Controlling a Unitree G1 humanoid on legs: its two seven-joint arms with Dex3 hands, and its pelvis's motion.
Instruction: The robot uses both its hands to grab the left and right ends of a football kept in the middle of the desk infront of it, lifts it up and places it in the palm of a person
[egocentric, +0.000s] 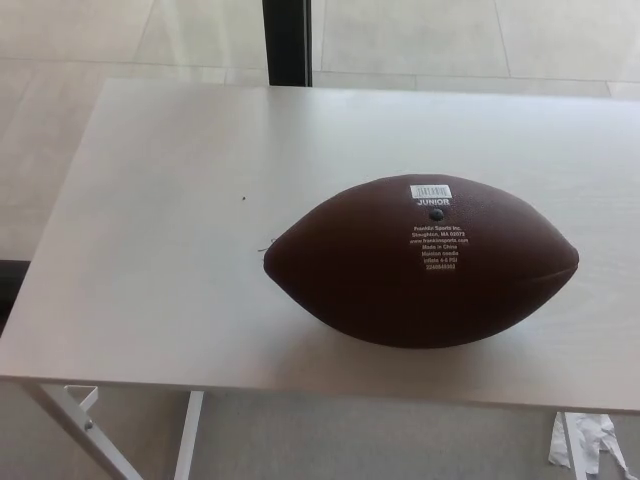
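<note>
Hands aren't showing yet, so no telling their state, and the brown pebbled-leather oval football (420, 262) lying sideways mid pale wooden desk (150, 250) looks light, firm, grippy; I'd squeeze both pointed ends.

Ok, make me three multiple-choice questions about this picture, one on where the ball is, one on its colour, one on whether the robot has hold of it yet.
1. Where does the football lie?
A. on the floor
B. on the desk, toward the picture's right
C. in a person's palm

2. What colour is the football?
A. dark brown
B. yellow
C. blue

3. What is the football's state?
A. lifted by both robot hands
B. held by one robot hand
C. resting untouched, lengthwise left to right

Answers: 1 B, it sits on the pale tabletop right of centre. 2 A, brown with white print. 3 C, no robot hand is in view.
</note>
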